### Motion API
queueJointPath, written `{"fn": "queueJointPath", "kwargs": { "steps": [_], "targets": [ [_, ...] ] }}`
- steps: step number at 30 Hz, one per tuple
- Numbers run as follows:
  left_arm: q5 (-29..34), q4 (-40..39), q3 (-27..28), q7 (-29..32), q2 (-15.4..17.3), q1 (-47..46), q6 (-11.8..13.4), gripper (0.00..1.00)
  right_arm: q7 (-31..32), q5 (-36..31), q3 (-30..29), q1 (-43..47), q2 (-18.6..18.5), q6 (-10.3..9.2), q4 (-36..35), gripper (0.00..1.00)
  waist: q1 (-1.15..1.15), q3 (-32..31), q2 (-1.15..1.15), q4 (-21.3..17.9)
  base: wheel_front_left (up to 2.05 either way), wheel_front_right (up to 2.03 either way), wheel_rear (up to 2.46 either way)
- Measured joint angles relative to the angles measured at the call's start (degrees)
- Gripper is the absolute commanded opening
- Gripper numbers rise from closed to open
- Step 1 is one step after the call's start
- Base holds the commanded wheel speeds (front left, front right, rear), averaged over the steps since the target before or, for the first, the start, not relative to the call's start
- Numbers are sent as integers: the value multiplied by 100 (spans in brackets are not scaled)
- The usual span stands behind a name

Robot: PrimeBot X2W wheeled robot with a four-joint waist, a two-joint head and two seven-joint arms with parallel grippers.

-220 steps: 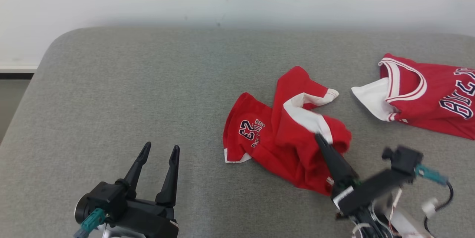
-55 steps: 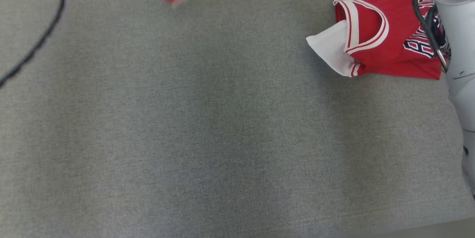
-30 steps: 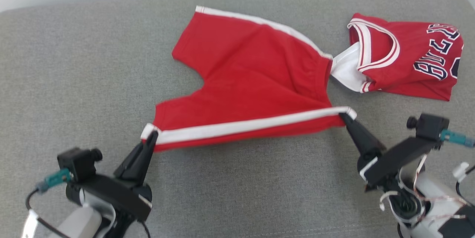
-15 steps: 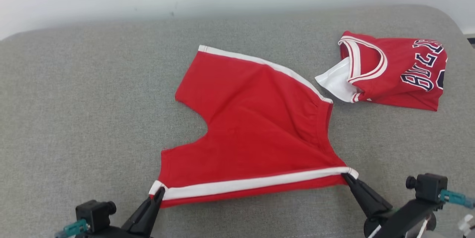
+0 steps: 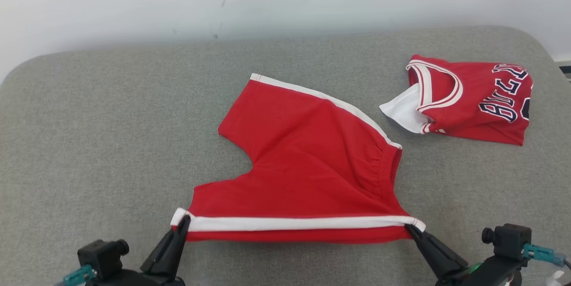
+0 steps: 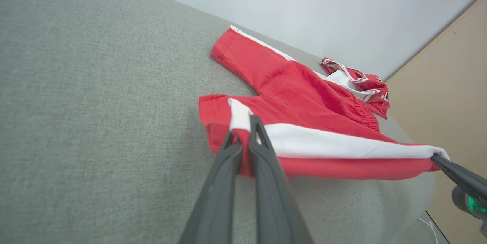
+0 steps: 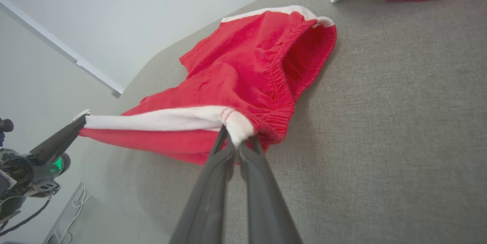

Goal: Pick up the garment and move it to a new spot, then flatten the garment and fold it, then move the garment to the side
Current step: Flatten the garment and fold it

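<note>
Our left pincer (image 5: 183, 224) was clamped on the hem end of the red shorts' (image 5: 308, 165) white side stripe (image 5: 294, 223), our right pincer (image 5: 409, 229) on its waistband end, the stripe taut between them. The rest lay spread on the grey padded surface (image 5: 111, 134), near a red jersey (image 5: 482, 103).

Red shorts (image 5: 308, 174) with white side stripes lie spread on grey cushion (image 5: 111, 134).
</note>
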Motion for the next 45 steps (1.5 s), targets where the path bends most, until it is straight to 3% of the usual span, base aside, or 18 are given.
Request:
{"fn": "queueJointPath", "kwargs": {
  "steps": [5,11,22,45],
  "targets": [
    [127,-248,276,0,-54,-158,-1,0,-43,-37,-212,-90,66,0,-47,0,1,84,1,-8,0,0,0],
    [374,-252,441,-1,-100,-1103,23,0,-47,-107,-404,-492,367,0,59,0,2,325,1,-73,0,0,0],
    [616,313,505,-2,-126,-2589,10,0,-48,-367,-960,-1277,1002,-13,304,0,2,997,2,-335,0,0,0],
    [1340,2520,175,221,-416,-5283,-2,0,-49,-635,-1748,-2067,2183,-127,979,0,2,2434,2,-1139,0,0,0]
  ]
}}
